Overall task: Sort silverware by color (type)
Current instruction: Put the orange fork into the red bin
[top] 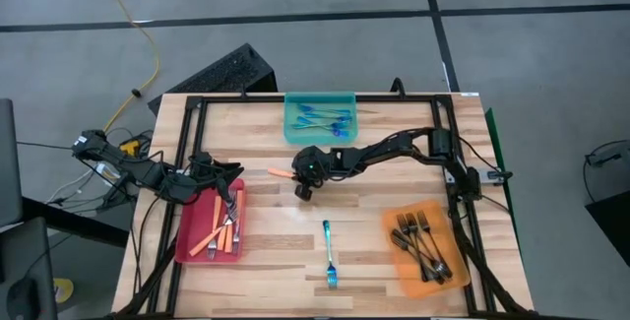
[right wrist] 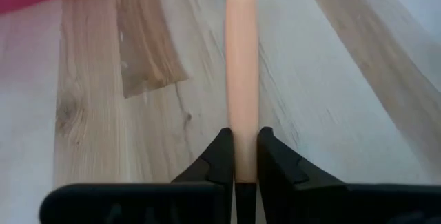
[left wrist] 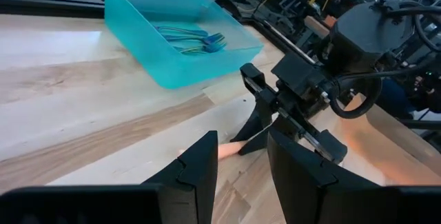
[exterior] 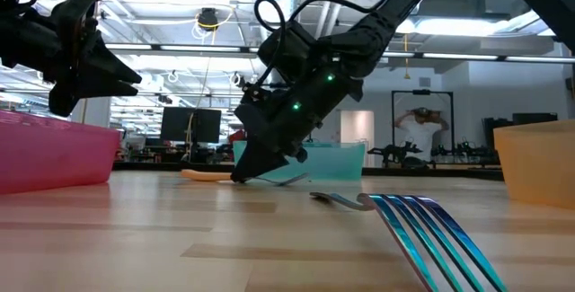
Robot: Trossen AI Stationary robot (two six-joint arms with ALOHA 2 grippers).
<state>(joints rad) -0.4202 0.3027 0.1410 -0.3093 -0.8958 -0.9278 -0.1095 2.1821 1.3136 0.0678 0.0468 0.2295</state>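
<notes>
From above, the right gripper [top: 303, 190] is down at the middle of the table [top: 276, 261], just in front of the teal tray [top: 320, 135] of blue forks [top: 325, 118], and an orange-handled fork [top: 281, 173] pokes out from it toward the red tray [top: 192, 241]. The left gripper [top: 232, 200] hangs over that red tray, above the orange forks [top: 222, 231] lying in it; whether its fingers are apart I cannot tell from up here. A lone blue fork [top: 330, 253] lies near the front edge, well apart from both arms, and dark forks [top: 421, 241] sit in the orange tray [top: 399, 271] on the right. At table height, the right gripper [exterior: 247, 173] leans steeply with its tip on the wood, the orange handle [exterior: 205, 174] flat on the board beside it, and the blue fork's tines [exterior: 431, 229] loom close to the camera. Past the left arm's own fingers [left wrist: 196, 172], which stand apart with nothing between them, the other arm shows bent over the pale handle. Looking along the right arm, its fingers [right wrist: 222, 158] are pressed against both sides of the orange handle [right wrist: 241, 79], which runs straight out ahead of them on the table.
</notes>
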